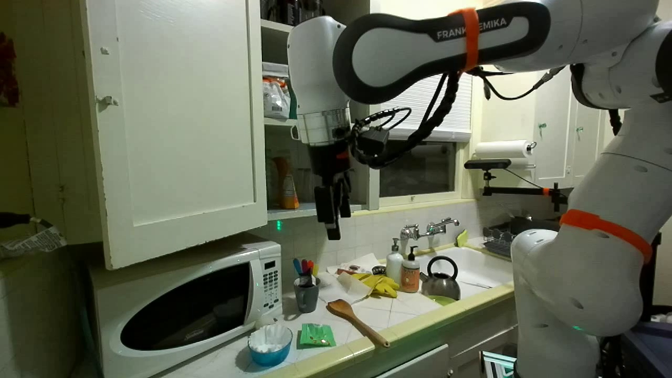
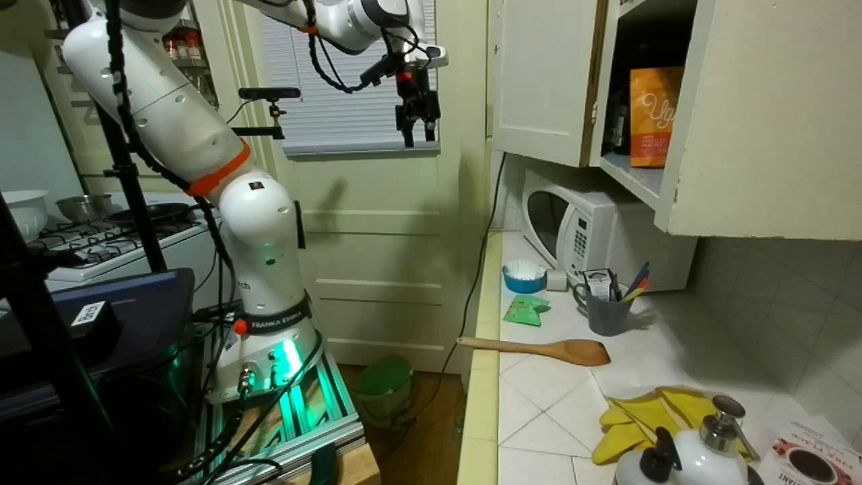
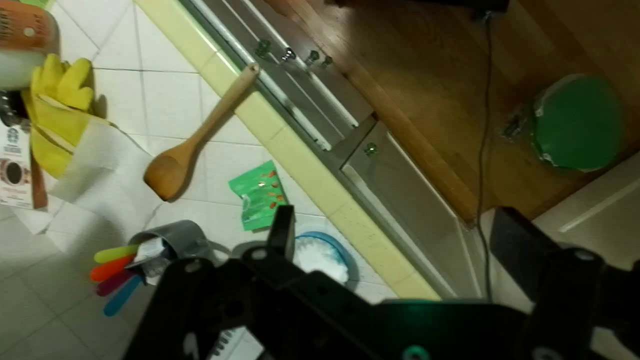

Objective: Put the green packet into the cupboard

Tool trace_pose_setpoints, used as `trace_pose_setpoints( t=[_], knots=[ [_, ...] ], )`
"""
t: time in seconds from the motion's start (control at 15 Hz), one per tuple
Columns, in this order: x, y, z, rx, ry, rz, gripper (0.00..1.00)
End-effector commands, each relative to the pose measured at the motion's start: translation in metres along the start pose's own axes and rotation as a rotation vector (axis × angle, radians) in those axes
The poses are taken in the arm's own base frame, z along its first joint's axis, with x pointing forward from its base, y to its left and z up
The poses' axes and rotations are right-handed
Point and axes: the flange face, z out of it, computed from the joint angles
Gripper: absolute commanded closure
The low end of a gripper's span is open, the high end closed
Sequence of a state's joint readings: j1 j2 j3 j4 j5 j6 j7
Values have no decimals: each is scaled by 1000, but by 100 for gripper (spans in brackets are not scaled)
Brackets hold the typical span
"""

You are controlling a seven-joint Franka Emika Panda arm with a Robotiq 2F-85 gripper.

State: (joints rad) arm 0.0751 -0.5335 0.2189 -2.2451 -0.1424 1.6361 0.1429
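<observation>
The green packet (image 1: 316,335) lies flat on the white tiled counter near its yellow edge, beside a blue bowl. It also shows in an exterior view (image 2: 526,310) and in the wrist view (image 3: 261,195). The white cupboard (image 1: 184,115) hangs above the microwave with its panelled door swung open and shelves showing; its door also shows in an exterior view (image 2: 545,74). My gripper (image 1: 338,226) points down, well above the counter, in front of the cupboard's lower shelf in that view. It also shows in an exterior view (image 2: 419,138). In the wrist view its fingers (image 3: 397,220) are wide apart with nothing between them.
A white microwave (image 1: 199,299) stands under the cupboard door. Near the packet are the blue bowl (image 1: 270,354), a wooden spoon (image 1: 352,317) and a grey mug (image 1: 306,296). Yellow gloves (image 1: 380,283), soap bottles (image 1: 410,273) and a kettle (image 1: 441,286) stand towards the sink (image 1: 478,262).
</observation>
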Motion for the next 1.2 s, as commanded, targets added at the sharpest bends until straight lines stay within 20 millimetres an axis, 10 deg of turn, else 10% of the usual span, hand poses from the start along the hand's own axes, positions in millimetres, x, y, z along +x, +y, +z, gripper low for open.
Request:
trace_pose_setpoints(
  t=[0.0,0.4,0.47,0.87,1.13],
  knots=[
    [-12,58,41,-93,-90,75,0],
    [-20,149,137,8,-275,220,0],
    [-18,131,113,-55,-240,174,0],
    [-15,126,120,-114,-270,127,0],
    [9,144,197,-71,-323,-75,0]
  ],
)
